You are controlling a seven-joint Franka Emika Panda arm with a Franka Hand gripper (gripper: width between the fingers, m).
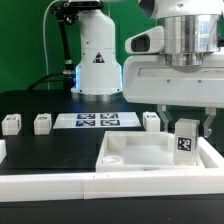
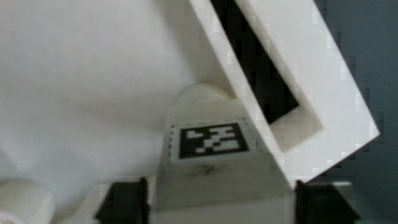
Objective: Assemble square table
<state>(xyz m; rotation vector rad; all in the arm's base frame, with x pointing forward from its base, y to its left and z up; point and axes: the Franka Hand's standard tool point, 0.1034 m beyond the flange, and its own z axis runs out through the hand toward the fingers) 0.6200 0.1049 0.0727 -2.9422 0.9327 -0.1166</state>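
Observation:
The square table's white slab (image 1: 140,157) lies on the black worktop at the exterior view's right, with a raised corner socket (image 1: 113,146) at its far left corner. My gripper (image 1: 186,128) is opening around a white tagged leg post (image 1: 186,141) that stands upright on the slab's right side. In the wrist view the leg post (image 2: 214,150) stands between my black fingers (image 2: 125,202), on the slab (image 2: 80,90) and beside its raised edge (image 2: 294,80). Three more leg posts (image 1: 42,123) stand in a row behind the slab.
The marker board (image 1: 95,121) lies flat at the back between the leg posts. A white rail (image 1: 90,184) runs along the front edge, with a white block (image 1: 2,150) at the exterior view's left. The robot's base (image 1: 97,60) stands behind.

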